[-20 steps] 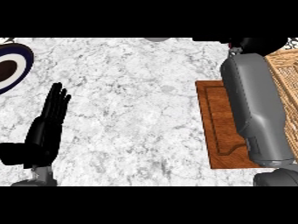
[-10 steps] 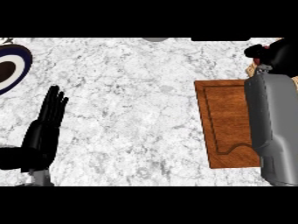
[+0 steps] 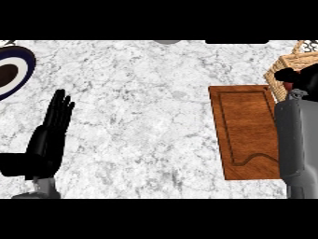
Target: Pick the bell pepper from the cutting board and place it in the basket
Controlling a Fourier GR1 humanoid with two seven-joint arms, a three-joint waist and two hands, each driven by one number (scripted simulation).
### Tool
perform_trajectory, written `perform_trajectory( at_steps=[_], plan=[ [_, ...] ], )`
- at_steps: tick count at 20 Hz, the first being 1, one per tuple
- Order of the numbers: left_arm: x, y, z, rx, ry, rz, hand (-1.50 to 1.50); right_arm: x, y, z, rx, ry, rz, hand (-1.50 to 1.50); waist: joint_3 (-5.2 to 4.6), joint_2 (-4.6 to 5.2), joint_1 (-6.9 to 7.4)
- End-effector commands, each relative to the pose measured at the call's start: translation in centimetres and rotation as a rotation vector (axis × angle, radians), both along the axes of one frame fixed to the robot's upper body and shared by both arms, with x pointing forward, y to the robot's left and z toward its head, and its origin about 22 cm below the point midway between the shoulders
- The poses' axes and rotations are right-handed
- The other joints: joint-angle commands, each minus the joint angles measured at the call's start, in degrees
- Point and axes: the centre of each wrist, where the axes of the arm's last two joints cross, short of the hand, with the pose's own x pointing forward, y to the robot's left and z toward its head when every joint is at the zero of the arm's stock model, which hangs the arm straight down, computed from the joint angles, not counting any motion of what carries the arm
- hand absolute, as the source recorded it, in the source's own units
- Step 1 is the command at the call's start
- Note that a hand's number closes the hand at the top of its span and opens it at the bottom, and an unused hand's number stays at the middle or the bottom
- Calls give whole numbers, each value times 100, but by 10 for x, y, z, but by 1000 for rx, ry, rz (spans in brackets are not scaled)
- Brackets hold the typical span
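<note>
the cutting board [image 3: 247,133] lies on the worktop [image 3: 148,121] with nothing on its wood, so i judge that the picking part is done. my right hand [image 3: 314,80] is above the near corner of the basket [image 3: 300,57], at the right edge of the view. my right forearm [image 3: 304,144] covers the right border of the board.

the bell pepper itself i see only in part, between the thumb and fingers of my right hand: it is not on the board, not on the worktop, not in the part of the basket that shows. the rest of it is hidden under or inside my right hand, which appears from above mostly as a dark lump.

what is left, in my opinion, is the last part: to bring the hand over the inside of the basket and to let the pepper go there.

my left hand [image 3: 48,137] rests at the lower left of the view, fingers straight and together, pointing up, holding nothing. a dark blue plate [image 3: 27,60] with a white ring stands at the upper left, well apart from the board.

i find no brand, label or writing to read on any thing.
</note>
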Motion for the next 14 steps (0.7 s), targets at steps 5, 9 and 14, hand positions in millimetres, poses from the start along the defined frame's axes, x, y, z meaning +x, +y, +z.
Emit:
perform_trajectory(
  at_steps=[5,9,14],
  plan=[
    [-7,-11,-2,-2,4,6,0,-31,-21,-28,87,14,-63,150,1,3,12],
    [1,-4,3,19,7,-4,0,-30,-38,-41,78,12,-61,150,2,13,30],
    [-11,-18,-6,9,-11,-14,0,-52,-50,-43,99,-33,-110,150,0,3,12]
  ],
)
